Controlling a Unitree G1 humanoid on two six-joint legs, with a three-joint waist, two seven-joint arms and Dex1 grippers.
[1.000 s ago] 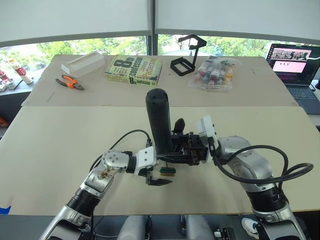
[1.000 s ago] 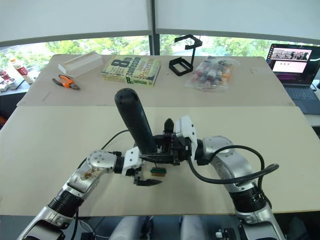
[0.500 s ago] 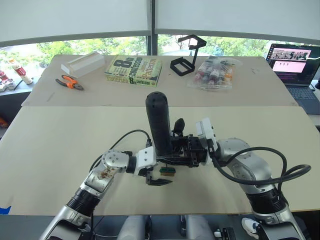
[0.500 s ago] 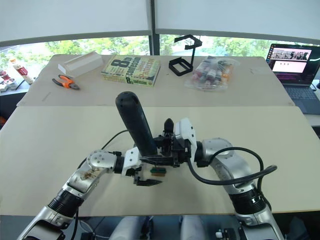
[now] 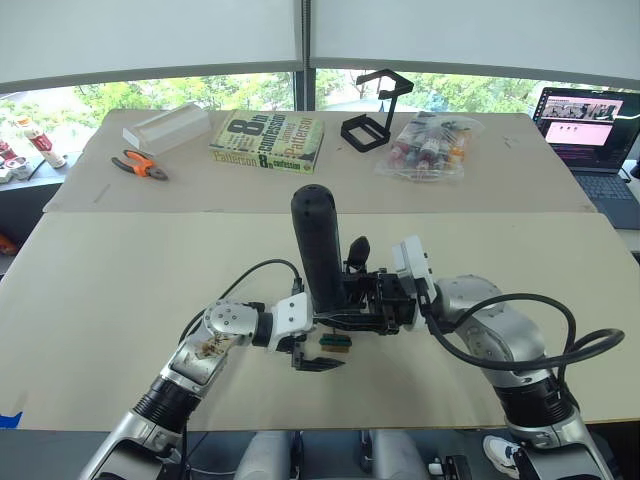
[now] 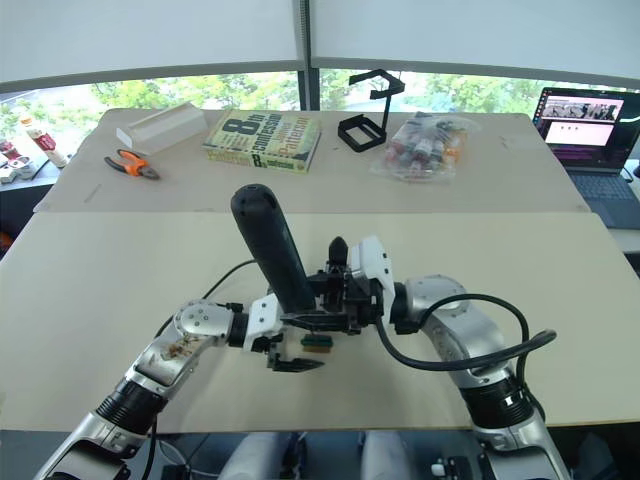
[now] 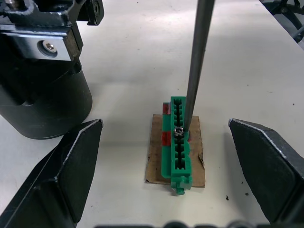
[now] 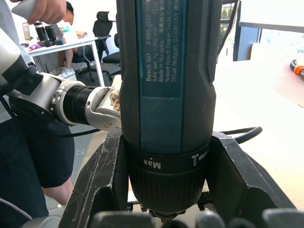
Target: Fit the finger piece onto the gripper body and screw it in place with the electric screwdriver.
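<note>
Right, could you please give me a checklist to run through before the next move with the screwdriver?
1. Screwdriver clamped upright in right end effector: ok.
2. Bit tip on a screw in the green block: not yet, just beside it.
3. Left end effector open, its fingers either side of the block and not touching it: ok.
4. Gripper body standing on the table beside the block: ok.
5. Screw sticking to the bit: cannot tell.
6. Finger piece seated on the body: cannot tell.
</note>
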